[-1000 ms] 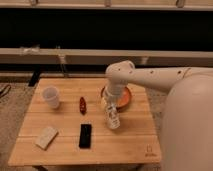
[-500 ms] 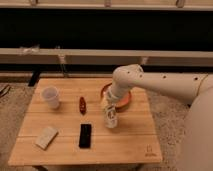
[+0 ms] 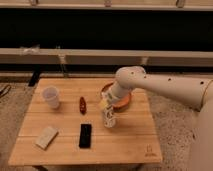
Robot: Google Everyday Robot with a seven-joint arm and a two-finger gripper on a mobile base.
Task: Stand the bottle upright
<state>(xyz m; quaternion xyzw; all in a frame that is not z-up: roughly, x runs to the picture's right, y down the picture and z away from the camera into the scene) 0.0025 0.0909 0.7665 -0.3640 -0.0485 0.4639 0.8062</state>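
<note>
My gripper, small and whitish with dark marks, is held nearly upright above the wooden table, just right of its middle. It comes down from the white arm at the right and is shut in the air, with no bottle in it.
An orange bowl sits right behind the arm's wrist. A translucent white cup stands at the left, with a small dark red object beside it. A black flat device and a pale block lie near the front edge.
The arm's body has drawn off to the right while the gripper stayed over the table's middle. The gripper has gone from tilted to nearly upright.
</note>
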